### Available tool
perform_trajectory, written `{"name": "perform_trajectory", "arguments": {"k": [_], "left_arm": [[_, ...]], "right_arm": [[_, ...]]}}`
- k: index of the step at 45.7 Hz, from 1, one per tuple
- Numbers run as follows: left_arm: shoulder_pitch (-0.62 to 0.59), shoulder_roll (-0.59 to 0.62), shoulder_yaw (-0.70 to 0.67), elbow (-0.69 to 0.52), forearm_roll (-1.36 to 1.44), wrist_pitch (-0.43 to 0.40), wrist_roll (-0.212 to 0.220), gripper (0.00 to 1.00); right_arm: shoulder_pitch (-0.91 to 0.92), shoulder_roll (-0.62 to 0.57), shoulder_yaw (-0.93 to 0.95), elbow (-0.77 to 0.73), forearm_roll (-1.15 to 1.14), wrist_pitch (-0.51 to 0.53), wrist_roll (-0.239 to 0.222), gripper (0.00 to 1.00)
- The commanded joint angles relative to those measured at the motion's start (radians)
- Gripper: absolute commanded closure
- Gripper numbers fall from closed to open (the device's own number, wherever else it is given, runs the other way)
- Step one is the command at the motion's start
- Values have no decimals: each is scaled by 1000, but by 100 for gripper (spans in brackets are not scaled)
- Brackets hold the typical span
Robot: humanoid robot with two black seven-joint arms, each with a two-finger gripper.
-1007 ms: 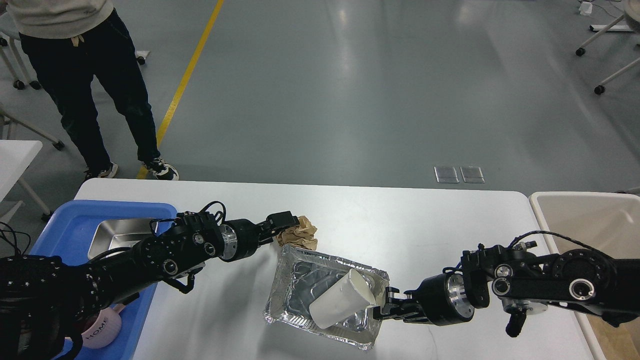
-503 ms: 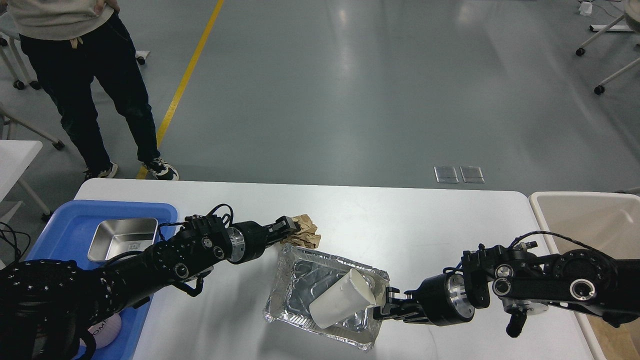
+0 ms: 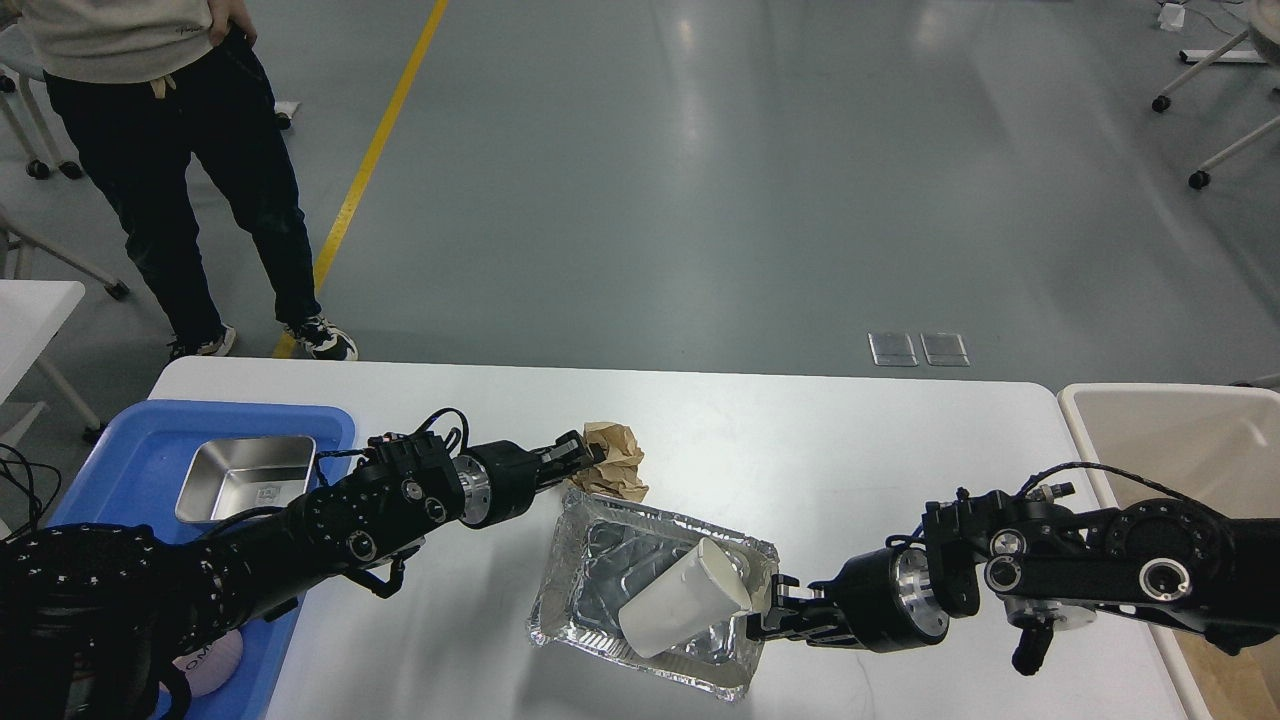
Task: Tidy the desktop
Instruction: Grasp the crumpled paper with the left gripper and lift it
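Note:
The white desktop (image 3: 860,450) holds a crumpled brown paper ball (image 3: 618,458) near its middle. In front of the ball lies a foil tray (image 3: 590,560) with a white paper cup (image 3: 680,598) on its side inside. My left gripper (image 3: 582,455) is low at the ball's left edge and touches it; its dark fingers cannot be told apart. My right gripper (image 3: 765,605) is shut on the foil tray's right rim.
A blue plastic tray (image 3: 110,460) at the left holds a steel container (image 3: 245,478) and a pink cup (image 3: 208,672). A cream-white bin (image 3: 1180,440) stands at the table's right end. A person (image 3: 150,150) stands beyond the far left corner.
My left gripper has moved a little right onto the paper ball's left edge, and the ball has shifted a little to the right. The right arm, foil tray and cup have not moved.

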Motion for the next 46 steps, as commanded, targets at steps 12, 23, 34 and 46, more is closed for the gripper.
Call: {"name": "perform_trajectory", "arguments": {"k": [12, 23, 34, 46], "left_arm": [[-5, 37, 0, -13, 0, -10, -11, 100], [-9, 185, -2, -109, 0, -19, -12, 99], [-9, 431, -3, -356, 0, 13, -12, 99], [-41, 723, -23, -667, -1, 49, -11, 99]], "right_arm": [[0, -1, 0, -2, -1, -1, 0, 100], [-3, 4, -3, -6, -1, -8, 0, 100], [-9, 10, -5, -8, -1, -6, 0, 100], [-21, 13, -9, -12, -1, 2, 0, 100]]}}
